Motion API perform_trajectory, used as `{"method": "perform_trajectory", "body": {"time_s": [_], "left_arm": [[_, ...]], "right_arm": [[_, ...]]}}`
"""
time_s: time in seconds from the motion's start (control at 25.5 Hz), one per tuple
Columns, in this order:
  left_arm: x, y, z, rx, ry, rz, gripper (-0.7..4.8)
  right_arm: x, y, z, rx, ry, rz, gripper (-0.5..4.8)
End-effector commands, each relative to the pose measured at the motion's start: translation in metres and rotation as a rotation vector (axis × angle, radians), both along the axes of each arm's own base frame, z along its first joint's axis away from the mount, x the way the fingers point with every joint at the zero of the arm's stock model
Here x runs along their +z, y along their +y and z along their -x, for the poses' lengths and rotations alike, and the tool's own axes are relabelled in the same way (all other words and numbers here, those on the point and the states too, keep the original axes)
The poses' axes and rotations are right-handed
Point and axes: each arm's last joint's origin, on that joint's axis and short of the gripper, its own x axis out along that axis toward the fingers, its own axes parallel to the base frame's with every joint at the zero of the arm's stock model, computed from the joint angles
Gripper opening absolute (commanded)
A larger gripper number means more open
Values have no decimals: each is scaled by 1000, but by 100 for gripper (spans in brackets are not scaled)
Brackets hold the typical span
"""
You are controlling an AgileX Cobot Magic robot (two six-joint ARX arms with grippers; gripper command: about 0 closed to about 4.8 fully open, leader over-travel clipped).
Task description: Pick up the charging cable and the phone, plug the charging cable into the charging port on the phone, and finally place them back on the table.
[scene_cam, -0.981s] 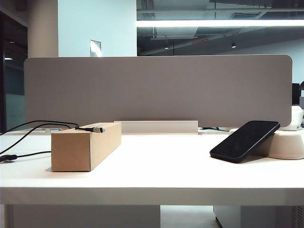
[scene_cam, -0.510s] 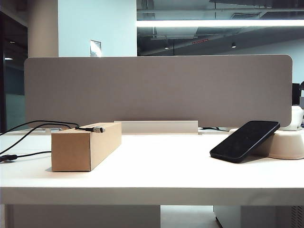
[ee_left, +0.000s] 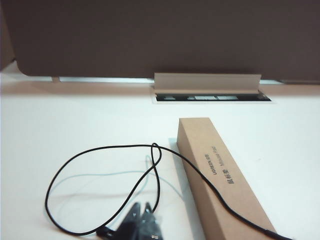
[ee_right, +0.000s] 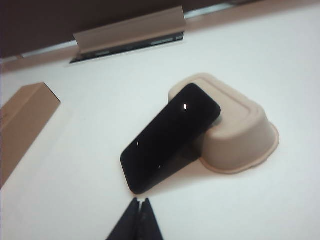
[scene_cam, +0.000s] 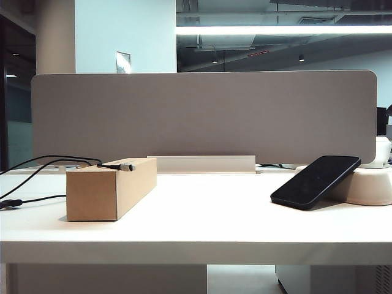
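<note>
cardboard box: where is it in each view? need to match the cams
Exterior: cardboard box on the table's left part, cable plug resting on its top.
Left wrist: the box runs lengthwise beside the cable loop, cable draped over it.
Right wrist: only one end of the box shows at the frame edge.
Shared landmark: raised grey flap at the partition's foot.

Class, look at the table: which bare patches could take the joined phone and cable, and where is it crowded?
Widest bare patch on the table: between the cardboard box and the phone. Crowded: left of the box, where the charging cable loops, near the shut left gripper; and right, where the phone leans on the tray, near the shut right gripper.
</note>
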Motion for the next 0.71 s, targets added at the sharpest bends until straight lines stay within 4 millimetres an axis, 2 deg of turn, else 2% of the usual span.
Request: {"method": "perform_trajectory", "body": {"time_s": [0.04,0.2,0.39,0.47,0.67,0.71], "left_arm": [[5,-2,-6,-48,17,-1,-6],[9,-3,-18,-87,63,3,-6],[20,-4,-35,-122,108,9,-6],[30,-5,-45,-124,122,9,-6],[39,-5,-60,-129,158,10,-6],[40,-7,-62,-141,165,8,-6]], "right_arm": [[3,1,-9,26,19,-12,-1],[3,2,-23,85,70,-35,-1],[-1,2,-46,69,189,-121,4],[-5,2,-60,81,245,-131,71],[-14,3,-78,113,283,-151,79],[-16,3,-81,118,286,-159,98]]}}
